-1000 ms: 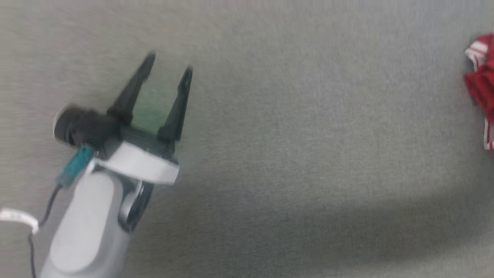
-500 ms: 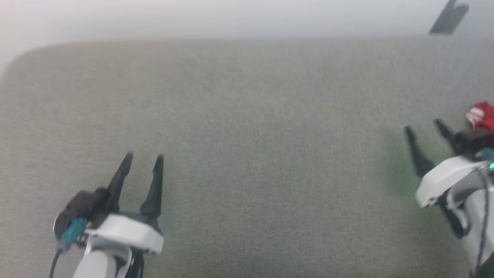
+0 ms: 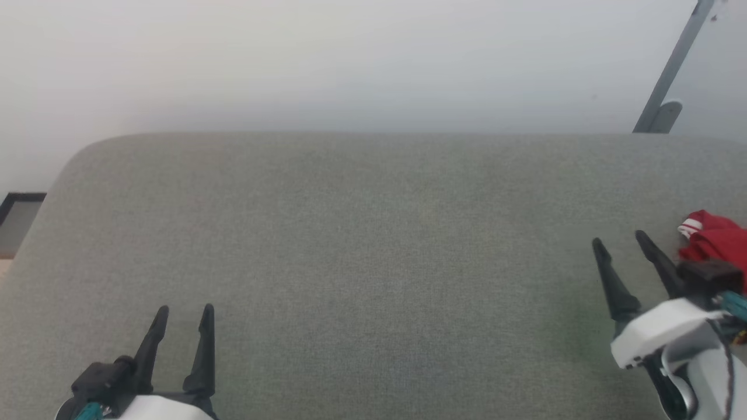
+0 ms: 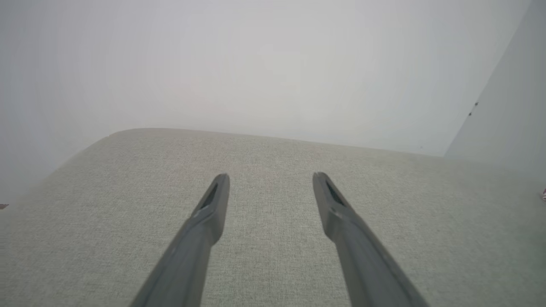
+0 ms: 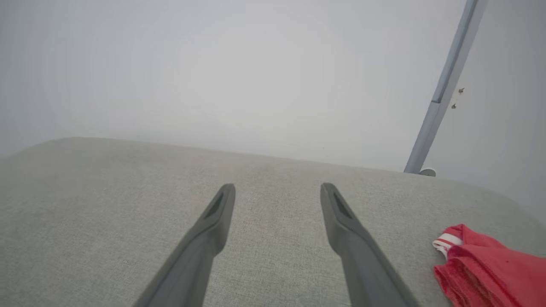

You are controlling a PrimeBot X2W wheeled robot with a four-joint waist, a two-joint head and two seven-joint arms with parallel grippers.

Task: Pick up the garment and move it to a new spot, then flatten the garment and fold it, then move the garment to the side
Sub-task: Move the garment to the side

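Observation:
The garment is a crumpled red heap with a red-and-white striped edge, lying at the far right of the grey fabric surface. In the right wrist view the garment sits at the lower right, apart from the fingers. My right gripper stands open just left of the heap, nothing between its fingers. My left gripper is open at the lower left, far from the garment, with bare fabric between its fingers. In each wrist view, the left gripper and the right gripper show spread fingers.
A pale wall rises behind the surface's rounded far edge. A grey slanted metal post stands at the back right. The surface's left corner curves off near a dark frame on the floor.
The head camera has tilted up, bringing the wall and far edge into view. Both grippers now sit lower in the picture, and the right gripper has come into view beside the garment.

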